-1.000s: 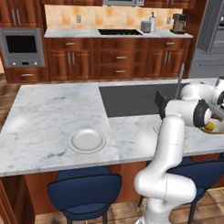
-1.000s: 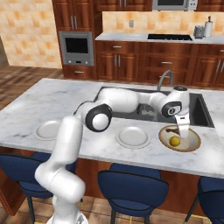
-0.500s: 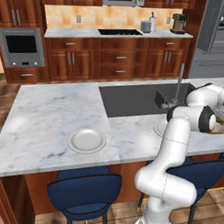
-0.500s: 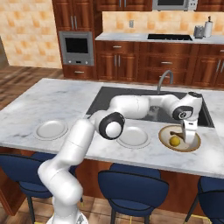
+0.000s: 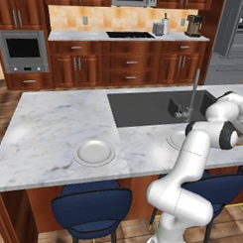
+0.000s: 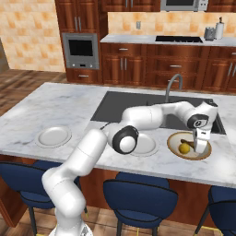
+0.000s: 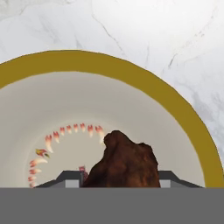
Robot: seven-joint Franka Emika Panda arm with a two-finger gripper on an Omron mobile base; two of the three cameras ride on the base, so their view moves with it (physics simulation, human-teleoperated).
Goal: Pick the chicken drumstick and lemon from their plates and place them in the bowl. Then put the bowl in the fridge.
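In the hand view the jaws [image 7: 120, 177] stand partly open at the bottom of the frame with the chicken drumstick [image 7: 124, 162] between their two dark tips, so they have hold of it, its brown bulk rising toward the centre of the frame. Directly beyond it lies the cream inside of the bowl [image 7: 144, 83], whose brownish rim arcs across the upper half of the frame, with a small ring of pale, red-tipped marks on the bowl's floor at lower left. Past the rim the marble surface [image 7: 175, 35] fills the top of the frame. In the right base view the jaws [image 6: 201, 146] hang over the right side of the bowl [image 6: 173, 139] at centre right of the frame, and the lemon [image 6: 185, 147] sits inside the bowl just left of them. One white plate [image 6: 146, 146] lies just left of the bowl, partly behind the arm's elbow, and the other plate [image 6: 53, 136] lies well apart at the left of the frame. The dark sink [image 6: 133, 101] with its curved faucet [image 6: 171, 85] sits behind them. In the left base view the fridge [image 5: 234, 33] stands at the upper right.
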